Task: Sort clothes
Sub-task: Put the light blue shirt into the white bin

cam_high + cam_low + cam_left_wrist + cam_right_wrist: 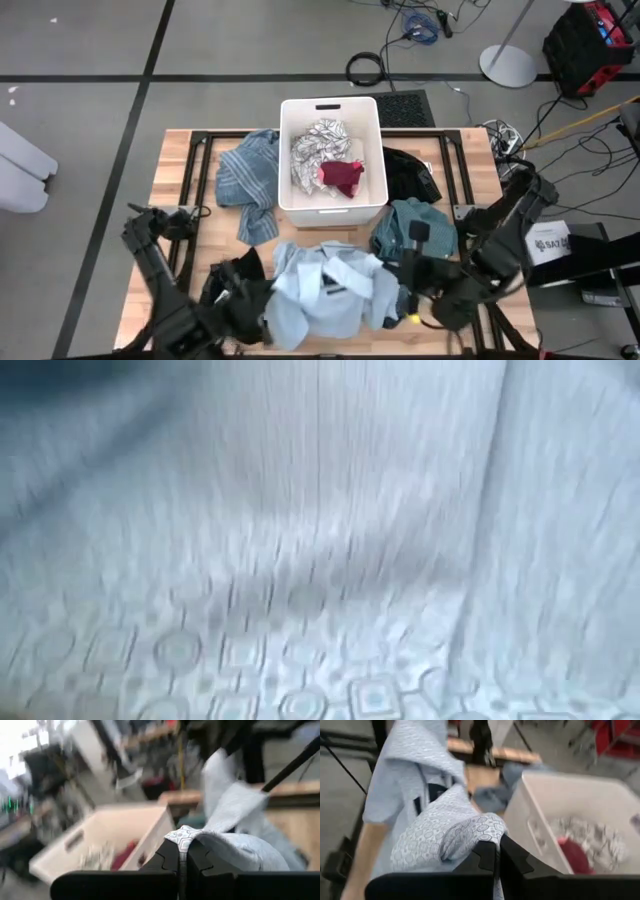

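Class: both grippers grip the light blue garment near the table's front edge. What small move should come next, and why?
Probably lower it together onto the table. The left gripper and right gripper are both shut on the light blue garment, which is held up in the air in front of the bin, which already holds clothes.

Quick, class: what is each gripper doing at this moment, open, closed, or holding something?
Left gripper: closed, pinching the light blue patterned garment.
Right gripper: closed, pinching the same light blue patterned garment.

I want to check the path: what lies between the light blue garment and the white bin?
In the high view, only bare wooden table separates the light blue garment from the white bin; the teal garment lies aside.
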### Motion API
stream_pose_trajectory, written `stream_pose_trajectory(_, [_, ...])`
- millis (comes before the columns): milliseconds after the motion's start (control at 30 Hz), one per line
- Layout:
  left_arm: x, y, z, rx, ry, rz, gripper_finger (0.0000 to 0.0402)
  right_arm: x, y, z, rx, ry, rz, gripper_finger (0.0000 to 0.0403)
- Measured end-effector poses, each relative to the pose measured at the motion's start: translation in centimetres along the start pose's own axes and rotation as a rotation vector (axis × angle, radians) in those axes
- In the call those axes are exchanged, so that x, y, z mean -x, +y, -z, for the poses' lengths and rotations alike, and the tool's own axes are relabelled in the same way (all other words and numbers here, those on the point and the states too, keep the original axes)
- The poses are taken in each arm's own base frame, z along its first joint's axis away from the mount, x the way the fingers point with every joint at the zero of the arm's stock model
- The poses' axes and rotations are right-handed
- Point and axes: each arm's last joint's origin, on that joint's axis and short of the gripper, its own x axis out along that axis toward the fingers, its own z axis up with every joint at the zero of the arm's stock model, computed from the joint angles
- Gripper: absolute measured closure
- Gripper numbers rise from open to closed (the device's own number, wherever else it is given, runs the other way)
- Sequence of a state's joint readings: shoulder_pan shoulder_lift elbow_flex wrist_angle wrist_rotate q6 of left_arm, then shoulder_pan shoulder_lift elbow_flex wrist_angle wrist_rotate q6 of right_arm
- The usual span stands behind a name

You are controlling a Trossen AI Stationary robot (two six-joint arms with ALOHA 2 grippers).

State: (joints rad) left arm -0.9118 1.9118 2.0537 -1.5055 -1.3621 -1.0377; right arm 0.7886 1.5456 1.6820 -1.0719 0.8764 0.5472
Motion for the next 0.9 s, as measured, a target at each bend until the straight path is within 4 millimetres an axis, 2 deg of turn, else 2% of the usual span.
stream_pose_trajectory(67, [-1.6, 0.5, 0.8, 0.063, 0.09, -0.026, 0.0398, -1.5, -0.1, 1.0, -0.003, 0.063, -0.005, 0.0403])
stream_pose_trajectory(200, [-3.8, 0.7, 2.4, -0.004, 0.225, -0.044, 0.0399, -5.2, 0.1, 3.7, -0.011, 0.159, -0.007, 0.0403])
stream_pose_trajectory(367, [-6.9, 0.7, 5.5, -0.1, 0.376, -0.109, 0.0399, -9.9, 0.1, 7.1, -0.023, 0.225, -0.089, 0.0403])
stream_pose_trajectory(500, [-8.6, 1.0, 8.2, -0.135, 0.508, -0.156, 0.04, -12.8, -0.6, 9.2, -0.045, 0.254, -0.157, 0.0403])
stream_pose_trajectory(667, [-9.3, -0.4, 10.7, -0.076, 0.629, -0.081, 0.04, -14.2, -0.3, 11.0, -0.1, 0.266, -0.34, 0.0403])
stream_pose_trajectory(900, [-8.8, -2.2, 12.4, -0.056, 0.789, 0.116, 0.0397, -14.1, 0.6, 11.7, -0.153, 0.333, -0.54, 0.0403])
